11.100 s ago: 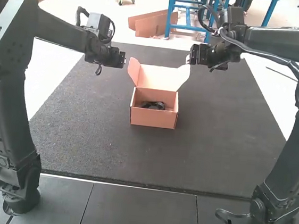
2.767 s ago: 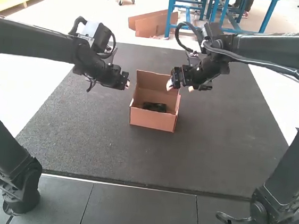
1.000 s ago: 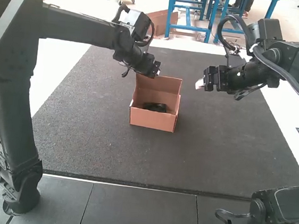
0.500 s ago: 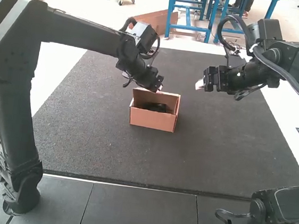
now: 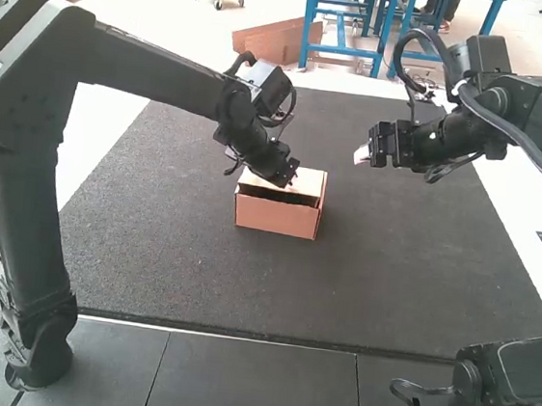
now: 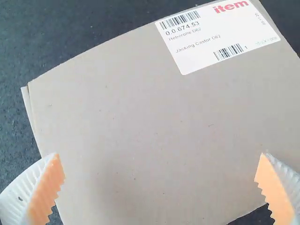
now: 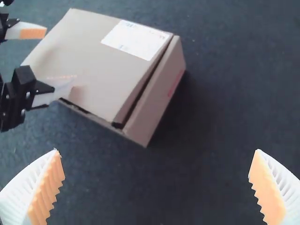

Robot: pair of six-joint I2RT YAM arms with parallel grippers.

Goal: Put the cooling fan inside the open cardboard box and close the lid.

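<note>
1. Where the table comes closest to us, we see the dark mat [image 5: 150, 248] lying flat.
2. A bit farther on, in the middle of the mat, the cardboard box [image 5: 278, 213] stands up straight.
3. Its lid [image 6: 140, 126] is down and almost flat. We can see a thin dark gap under one edge. The lid hides what is inside the box. A white label [image 6: 213, 35] is stuck at one corner of the lid.
4. The left gripper [image 5: 286, 174] is right on top of the lid. Its two fingers [image 6: 44, 192] are spread wide apart and hold nothing.
5. Farthest from us, the right gripper [image 5: 365, 155] hangs in the air to the right of the box, well apart from it. Its fingers [image 7: 269, 187] are wide apart too, with nothing between them.
</note>
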